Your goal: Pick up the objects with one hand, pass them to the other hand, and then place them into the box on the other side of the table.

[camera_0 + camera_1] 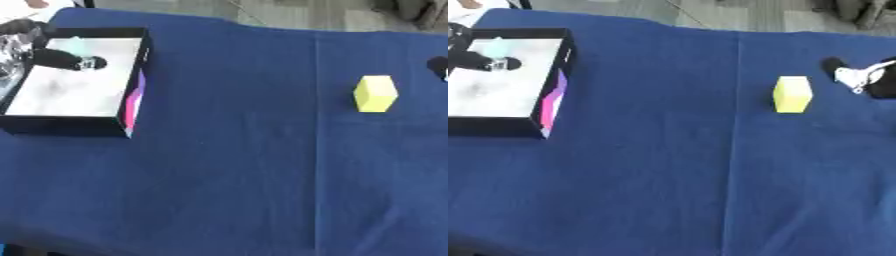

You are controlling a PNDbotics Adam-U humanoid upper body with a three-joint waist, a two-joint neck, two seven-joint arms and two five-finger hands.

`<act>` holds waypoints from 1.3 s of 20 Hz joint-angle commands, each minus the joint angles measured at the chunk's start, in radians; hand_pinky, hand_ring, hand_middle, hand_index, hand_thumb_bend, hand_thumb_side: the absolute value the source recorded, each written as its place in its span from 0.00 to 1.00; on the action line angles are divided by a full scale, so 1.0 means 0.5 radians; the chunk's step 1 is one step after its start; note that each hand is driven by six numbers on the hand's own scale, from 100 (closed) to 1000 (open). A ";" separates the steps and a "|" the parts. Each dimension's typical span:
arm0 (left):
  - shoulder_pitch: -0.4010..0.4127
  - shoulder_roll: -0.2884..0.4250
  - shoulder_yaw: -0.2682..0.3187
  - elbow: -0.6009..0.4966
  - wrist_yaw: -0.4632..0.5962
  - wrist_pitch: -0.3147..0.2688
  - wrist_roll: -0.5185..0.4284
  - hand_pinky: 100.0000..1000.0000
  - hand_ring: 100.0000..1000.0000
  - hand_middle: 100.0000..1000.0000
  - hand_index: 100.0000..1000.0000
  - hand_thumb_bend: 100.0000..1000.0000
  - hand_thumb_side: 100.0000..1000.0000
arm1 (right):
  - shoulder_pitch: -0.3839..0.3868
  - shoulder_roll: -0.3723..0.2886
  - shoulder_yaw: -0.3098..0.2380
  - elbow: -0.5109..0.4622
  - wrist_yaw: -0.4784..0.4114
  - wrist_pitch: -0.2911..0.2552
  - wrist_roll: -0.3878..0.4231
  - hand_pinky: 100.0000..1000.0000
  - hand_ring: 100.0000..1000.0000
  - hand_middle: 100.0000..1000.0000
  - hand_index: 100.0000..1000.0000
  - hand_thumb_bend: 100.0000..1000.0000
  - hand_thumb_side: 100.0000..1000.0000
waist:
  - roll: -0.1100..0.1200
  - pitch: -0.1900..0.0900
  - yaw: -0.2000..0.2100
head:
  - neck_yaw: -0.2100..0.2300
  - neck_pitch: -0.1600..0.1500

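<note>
Table draped in dark blue cloth [245, 165], seen first through the left eye. Far left on it, a shallow black-walled box with a pale whitish floor [131, 75], a pink and purple strip down its right outer wall. Over the box's upper left part, the black and silver left hand [61, 59], fingers reaching in above the floor; cannot tell whether straight or curled, nor whether anything held. Just above the fingers inside the box, a small pale turquoise shape [74, 45], too blurred to name. Well apart on the right side of the cloth, a yellow foam-like block [375, 93], upright, alone, untouched. At the far right edge, only a dark tip of the other hand.

Through the right eye, more of the right hand [859, 76]: black with a white part, high over the cloth just right of the yellow block, apart from it. Nothing seen in its hold; cannot tell how far open.
</note>
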 commanded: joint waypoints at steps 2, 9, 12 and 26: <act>-0.042 0.082 0.066 -0.161 0.075 0.050 -0.055 0.97 0.93 0.79 0.95 0.40 0.16 | -0.017 -0.071 -0.031 0.035 0.098 -0.043 0.208 0.92 0.95 0.91 0.94 0.25 0.19 | 0.003 -0.028 0.022 | -0.060 -0.046; 0.016 0.168 0.141 -0.713 0.149 0.173 0.046 0.89 0.86 0.73 0.83 0.22 0.28 | 0.001 -0.049 -0.029 0.111 0.184 -0.128 0.379 0.93 0.96 0.92 0.94 0.30 0.10 | -0.023 0.006 0.088 | -0.183 -0.085; 0.076 0.186 0.201 -1.100 0.189 0.207 0.124 0.84 0.83 0.71 0.82 0.09 0.31 | 0.000 -0.035 -0.041 0.157 0.218 -0.148 0.375 0.93 0.95 0.91 0.94 0.31 0.05 | -0.036 0.026 0.128 | -0.280 -0.111; 0.324 -0.122 0.252 -1.311 1.086 -0.709 1.343 0.77 0.81 0.78 0.88 0.00 0.51 | 0.026 -0.025 -0.055 0.453 0.525 -0.159 0.295 0.94 0.96 0.92 0.93 0.40 0.00 | -0.078 0.079 0.328 | -0.540 -0.153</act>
